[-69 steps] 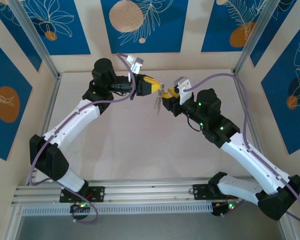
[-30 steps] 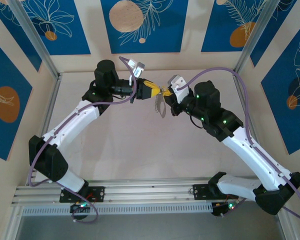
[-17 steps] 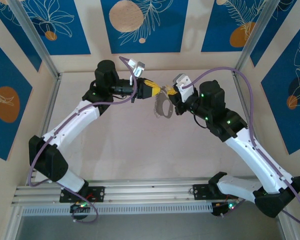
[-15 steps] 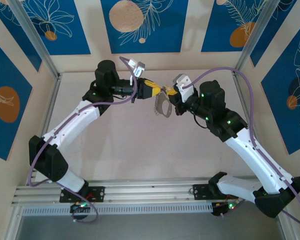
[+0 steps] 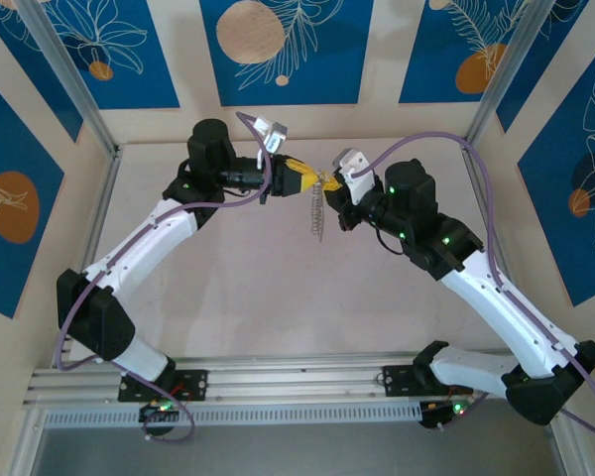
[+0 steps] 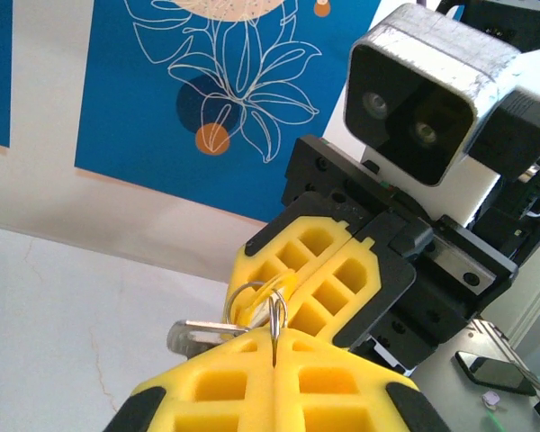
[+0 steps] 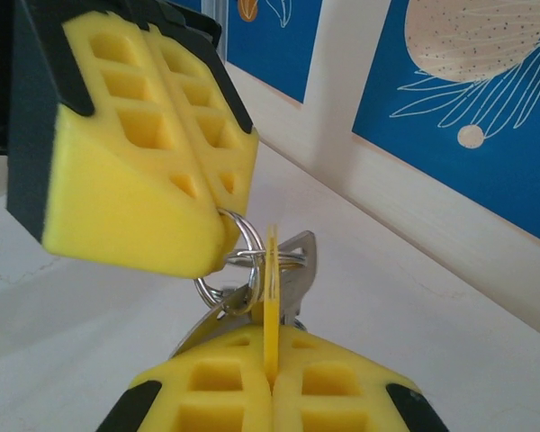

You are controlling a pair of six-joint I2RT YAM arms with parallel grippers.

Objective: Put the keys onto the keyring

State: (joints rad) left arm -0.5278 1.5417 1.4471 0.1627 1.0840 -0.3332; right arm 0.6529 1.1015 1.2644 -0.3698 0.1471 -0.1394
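The key (image 7: 272,270), yellow head edge-on, is pinched between my pressed-together right jaws and touches the wire loop at the top of the keyring (image 5: 318,213). My left jaws clamp that loop from the key's 10 o'clock in the right wrist view. From above, both jaws meet tip to tip over the worktop (image 5: 258,297), left at 9 o'clock, right at 3 o'clock, keyring hanging toward 6 o'clock. Judgement: alignment is done, but I cannot tell whether the key is on the wire, so seating and release remain.
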